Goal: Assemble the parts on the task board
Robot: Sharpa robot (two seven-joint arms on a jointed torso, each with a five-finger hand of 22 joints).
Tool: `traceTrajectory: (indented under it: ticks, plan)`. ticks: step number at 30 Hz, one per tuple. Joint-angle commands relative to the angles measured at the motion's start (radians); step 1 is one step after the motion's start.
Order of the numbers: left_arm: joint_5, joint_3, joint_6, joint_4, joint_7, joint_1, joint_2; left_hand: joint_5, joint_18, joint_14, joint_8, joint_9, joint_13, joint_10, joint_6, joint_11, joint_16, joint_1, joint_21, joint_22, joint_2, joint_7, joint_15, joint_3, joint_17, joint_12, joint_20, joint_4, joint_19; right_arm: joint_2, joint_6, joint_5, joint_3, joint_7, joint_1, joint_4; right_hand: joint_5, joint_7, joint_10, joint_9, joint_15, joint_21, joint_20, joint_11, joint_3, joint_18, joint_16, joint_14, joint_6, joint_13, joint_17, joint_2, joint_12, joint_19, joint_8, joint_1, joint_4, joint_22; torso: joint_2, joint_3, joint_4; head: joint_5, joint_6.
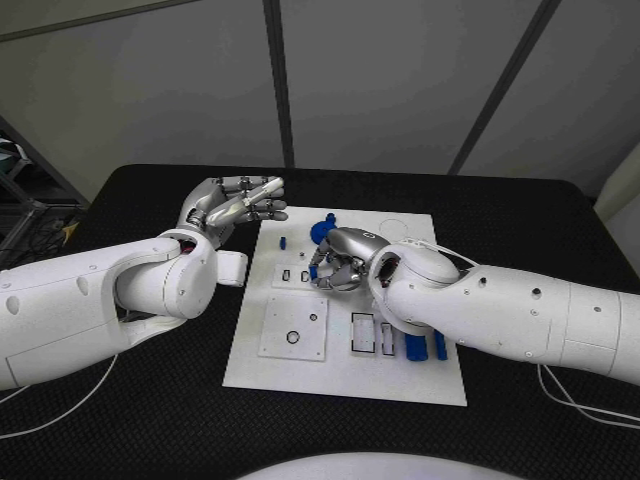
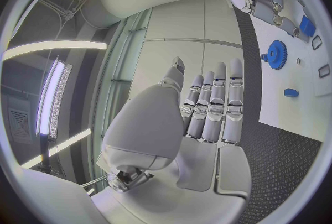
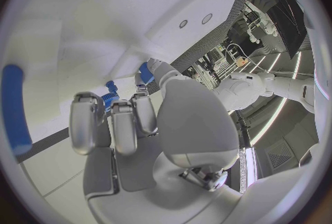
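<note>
The white task board (image 1: 342,372) lies in the middle of the black table. A blue gear (image 1: 322,232) (image 2: 276,53) stands near its far edge, with a small blue part (image 1: 281,241) (image 2: 291,92) to the left of it. Two long blue parts (image 1: 425,346) lie near the board's right edge. My right hand (image 1: 342,262) (image 3: 131,124) hovers low over the board's middle, fingers curled, pinching a small blue part (image 1: 309,277) (image 2: 306,26) at its fingertips. My left hand (image 1: 234,205) (image 2: 207,108) is raised beside the board's far left corner, fingers straight, holding nothing.
Several empty slots and a square plate with a ring (image 1: 294,326) sit on the board's near half. Black table (image 1: 147,400) surrounds the board on all sides. A thin white cable (image 1: 61,410) trails over the table at the left.
</note>
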Motion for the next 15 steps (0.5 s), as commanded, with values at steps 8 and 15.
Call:
traceTrajectory:
  ticks: [8,15]
  plan:
    - [-0.003,0.001,0.004,0.001,-0.002,0.002,0.002,-0.004,0.002,0.0,-0.004,-0.002,-0.001,-0.008,-0.003,0.002,-0.006,-0.008,0.005,0.001,0.004,0.008,0.01,-0.001,0.001,-0.006,0.0,-0.008,-0.007,-0.002,-0.012,0.01,-0.003,-0.02,-0.003,-0.001,-0.048,0.005,-0.022,-0.002,0.014,-0.01,0.012,0.011,-0.042,0.004,-0.007,0.088,-0.044,0.026,0.192,-0.024,-0.028,-0.011,-0.02,-0.028,0.016,0.036,0.0,0.0003,-0.0005,-0.001,0.002]
    - [-0.003,0.001,0.005,0.0,-0.003,0.002,0.002,-0.004,0.002,0.0,-0.004,-0.002,-0.001,-0.008,-0.003,0.002,-0.006,-0.008,0.005,0.001,0.004,0.008,0.01,-0.001,0.001,-0.006,0.0,-0.008,-0.007,-0.006,-0.051,0.032,-0.003,-0.01,-0.003,0.006,-0.051,0.022,-0.057,-0.01,0.027,-0.018,0.022,0.026,-0.109,0.006,-0.011,0.086,-0.116,-0.023,0.182,-0.032,-0.072,-0.02,-0.036,-0.019,0.049,0.022,0.001,0.0005,-0.0006,-0.001,0.002]
